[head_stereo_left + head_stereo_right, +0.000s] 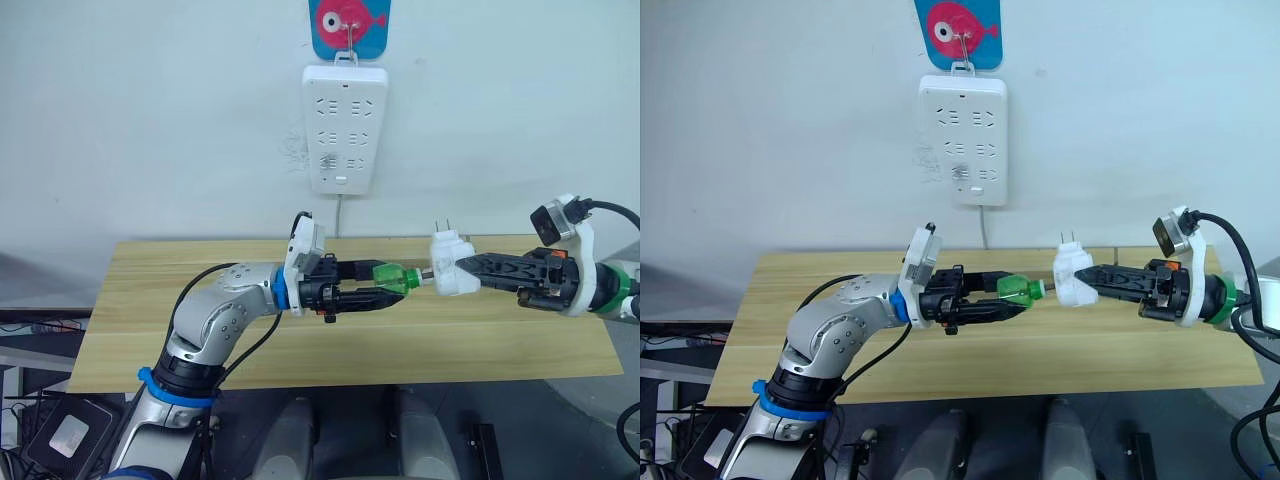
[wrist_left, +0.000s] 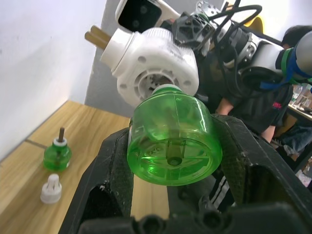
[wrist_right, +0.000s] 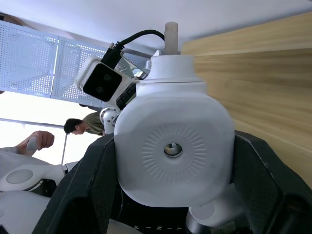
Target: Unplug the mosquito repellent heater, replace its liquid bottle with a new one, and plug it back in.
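Observation:
The mosquito repellent heater [image 1: 450, 266], white and rounded with two plug prongs pointing up, hangs above the table with my right gripper [image 1: 462, 272] shut on it. My left gripper [image 1: 393, 286] is shut on a green liquid bottle [image 1: 394, 275] lying sideways, its wick meeting the heater's underside [image 2: 151, 73]. The neck is not screwed in. The bottle's base [image 2: 170, 146] faces the left wrist camera. The heater's vent face [image 3: 173, 146] shows between the right fingers. A second green bottle [image 2: 57, 156] with a bare wick stands on the table beside a white cap [image 2: 50, 187].
A white multi-socket power strip [image 1: 345, 125] hangs on the wall above the wooden table [image 1: 300, 350], its cord dropping behind the table. A person [image 2: 253, 112] in dark clothes stands beyond the right arm.

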Robot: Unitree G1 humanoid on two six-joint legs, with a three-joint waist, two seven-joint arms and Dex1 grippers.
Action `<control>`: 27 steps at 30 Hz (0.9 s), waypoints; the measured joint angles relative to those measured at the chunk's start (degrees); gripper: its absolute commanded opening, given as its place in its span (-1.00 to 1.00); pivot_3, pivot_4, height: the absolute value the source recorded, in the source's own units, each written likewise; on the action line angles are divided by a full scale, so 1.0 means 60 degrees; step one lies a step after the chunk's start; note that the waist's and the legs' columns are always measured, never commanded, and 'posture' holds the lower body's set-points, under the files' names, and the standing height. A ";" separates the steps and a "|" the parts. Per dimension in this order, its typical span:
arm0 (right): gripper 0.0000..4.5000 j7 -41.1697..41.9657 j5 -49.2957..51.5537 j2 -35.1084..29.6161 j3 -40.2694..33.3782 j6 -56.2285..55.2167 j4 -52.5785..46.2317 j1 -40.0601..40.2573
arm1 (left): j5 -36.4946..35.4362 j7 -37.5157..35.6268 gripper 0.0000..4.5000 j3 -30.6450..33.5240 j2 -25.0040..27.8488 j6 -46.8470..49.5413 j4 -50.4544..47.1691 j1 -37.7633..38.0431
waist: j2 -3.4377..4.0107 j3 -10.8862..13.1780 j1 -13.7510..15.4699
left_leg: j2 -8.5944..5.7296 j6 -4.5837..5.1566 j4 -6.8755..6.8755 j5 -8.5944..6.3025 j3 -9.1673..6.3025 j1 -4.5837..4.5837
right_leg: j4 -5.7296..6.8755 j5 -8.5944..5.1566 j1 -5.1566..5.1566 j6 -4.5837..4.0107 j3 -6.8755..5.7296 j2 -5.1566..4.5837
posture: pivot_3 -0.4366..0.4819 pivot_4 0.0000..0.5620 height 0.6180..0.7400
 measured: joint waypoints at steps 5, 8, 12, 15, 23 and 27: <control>0.32 0.0111 0.0019 -0.0113 0.0098 -0.0054 -0.0001 -0.0025 | 0.0006 0.0040 0.00 0.0000 -0.0111 0.0007 0.0004 -0.0015 | 0.0000 0.0000 0.0000 | 0.0000 0.0000 0.0000 0.0000 -0.0001 0.0000 | -0.0001 0.0000 0.0000 0.0000 0.0000 0.0000 | 0.04 0.06 1.00; 0.32 0.0263 0.0019 -0.0288 0.0118 -0.0041 -0.0037 0.0003 | 0.0006 0.0011 0.00 -0.0002 -0.0132 0.0007 0.0009 -0.0038 | 0.0000 0.0000 0.0000 | 0.0000 0.0000 0.0000 0.0000 -0.0001 -0.0001 | -0.0004 0.0000 0.0000 0.0000 -0.0001 0.0000 | 0.04 0.07 1.00; 0.32 0.0466 0.0021 -0.0480 0.0151 -0.0040 -0.0159 0.0106 | 0.0004 -0.0100 0.00 -0.0011 -0.0126 0.0022 0.0009 -0.0049 | 0.0000 0.0000 0.0000 | 0.0000 0.0001 0.0000 0.0000 0.0000 -0.0001 | -0.0004 0.0000 0.0000 0.0000 0.0001 0.0000 | 0.04 0.07 1.00; 0.32 0.0561 0.0020 -0.0482 0.0237 -0.0055 -0.0156 0.0101 | 0.0003 -0.0131 0.00 -0.0011 -0.0100 0.0124 0.0009 -0.0048 | -0.0001 0.0000 0.0000 | 0.0001 0.0001 0.0000 0.0000 0.0000 -0.0001 | -0.0003 0.0000 0.0000 0.0000 0.0000 0.0000 | 0.02 0.08 1.00; 0.32 0.0641 0.0019 -0.0482 0.0442 -0.0102 -0.0061 -0.0067 | 0.0007 -0.0181 0.00 0.0001 -0.0111 0.0139 0.0009 -0.0044 | -0.0002 0.0002 -0.0002 | 0.0001 0.0001 0.0000 -0.0001 -0.0001 -0.0001 | -0.0006 0.0000 0.0000 0.0000 0.0001 0.0000 | 0.03 0.10 1.00; 0.32 0.0645 0.0019 -0.0473 0.0450 -0.0102 -0.0049 -0.0123 | 0.0013 -0.0197 0.00 0.0005 -0.0125 0.0136 0.0009 -0.0044 | -0.0003 0.0002 -0.0001 | 0.0002 0.0001 0.0000 -0.0001 -0.0002 -0.0001 | -0.0006 0.0000 0.0000 0.0000 -0.0001 0.0000 | 0.03 0.10 1.00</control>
